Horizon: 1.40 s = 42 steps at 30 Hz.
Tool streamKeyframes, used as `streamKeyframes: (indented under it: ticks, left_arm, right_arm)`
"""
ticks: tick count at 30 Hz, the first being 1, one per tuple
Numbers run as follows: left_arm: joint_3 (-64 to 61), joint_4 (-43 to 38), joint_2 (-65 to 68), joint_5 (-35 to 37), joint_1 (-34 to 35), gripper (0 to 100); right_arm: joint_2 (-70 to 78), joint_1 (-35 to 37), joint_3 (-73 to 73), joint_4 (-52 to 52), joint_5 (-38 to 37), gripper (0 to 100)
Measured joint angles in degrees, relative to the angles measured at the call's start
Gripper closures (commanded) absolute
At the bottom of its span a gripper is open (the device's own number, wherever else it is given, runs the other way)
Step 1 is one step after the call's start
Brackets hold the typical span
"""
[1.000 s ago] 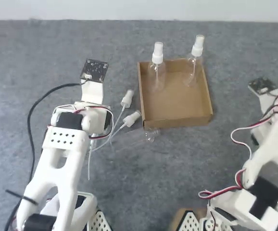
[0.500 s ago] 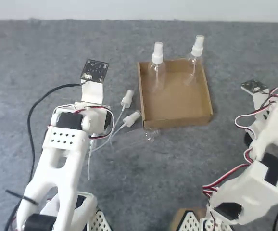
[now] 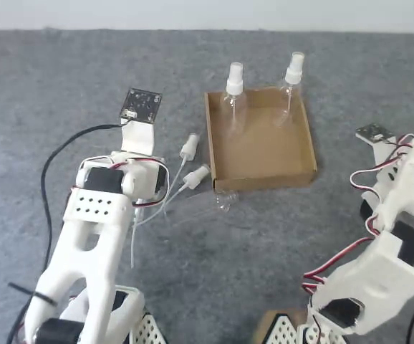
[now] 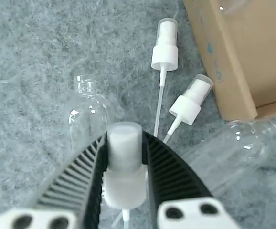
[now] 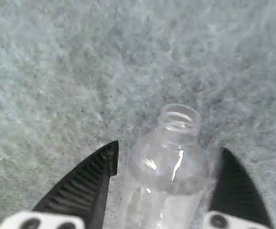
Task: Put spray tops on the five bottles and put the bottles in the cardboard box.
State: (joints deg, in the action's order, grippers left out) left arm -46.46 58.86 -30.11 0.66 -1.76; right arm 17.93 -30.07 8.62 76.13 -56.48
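Tabletop (image 3: 64,72): grey felt.
Cardboard box (image 3: 264,178): two capped bottles (image 3: 234,100) stood inside.
Left tool (image 4: 124,138): gripped spray top (image 4: 124,164), stem cut off.
Right tool (image 5: 168,149): wide, straddled open bottle (image 5: 169,167); neck pointed away, base cut off.

Box (image 3: 264,154) floor, 6 o'clk half: open from above. Capped btls (image 3: 234,107) occupy 12 o'clk end. Loose tops (image 3: 190,147) at 9, lying btl (image 3: 207,204) at 7 obstruct side approach; 3 o'clk side free.

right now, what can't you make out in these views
Right wrist view: base of the uncapped bottle, cut off by the frame edge.
Left wrist view: inside of the cardboard box, cut off by the edge; tube of the spray top in the left gripper, running off the frame.
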Motion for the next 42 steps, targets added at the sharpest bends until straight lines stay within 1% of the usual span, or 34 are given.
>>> streamKeyframes:
  ticks: [3,5,8,12,14,18,20,21,24,26,30,34,38,42]
  left_arm:
    - [0.0,0.0,0.0,0.0,0.09,99]
    - [0.0,0.0,0.0,0.0,0.09,99]
    - [0.0,0.0,0.0,0.0,0.0,99]
    - [0.0,0.0,-0.18,0.0,0.18,99]
    - [0.0,0.0,-0.44,0.0,0.09,99]
    - [0.62,0.09,-0.7,0.0,0.09,99]
    - [2.64,1.58,-0.7,0.0,0.09,99]
    - [4.04,2.73,-0.7,0.0,0.09,99]
    - [8.88,6.59,-0.7,0.0,0.62,99]
    - [11.87,8.79,-0.7,0.0,0.62,99]
    - [15.12,11.08,-2.64,0.0,0.35,99]
    - [15.74,11.25,-10.2,0.0,0.62,99]
    - [17.67,11.25,-19.69,0.0,2.9,99]
    - [22.15,11.25,-27.52,0.0,4.04,99]
  right_arm:
    - [0.0,0.0,0.0,-0.09,0.0,95.7]
    - [0.0,0.0,0.0,-0.09,0.0,99.1]
    - [0.0,0.0,-0.09,-0.09,0.0,99.2]
    - [0.0,-0.79,-3.96,0.0,0.0,99.2]
    - [-0.53,-1.58,-6.07,2.46,0.0,99.2]
    - [-8.53,-1.23,-8.26,8.62,0.26,99.2]
    - [-13.63,0.09,-8.35,10.99,1.14,99.2]
    - [-16.18,1.32,-8.35,11.69,2.73,99.2]
    - [-24.35,6.42,-8.18,12.4,7.65,99.2]
    - [-29.89,11.08,-6.59,12.4,10.37,99.2]
    - [-40.88,22.24,-0.44,11.6,16.44,99.2]
    - [-50.9,34.11,5.89,9.05,23.38,99.2]
    - [-57.23,47.03,12.75,4.13,30.24,99.2]
    - [-60.84,58.73,20.48,-4.84,36.31,99.2]
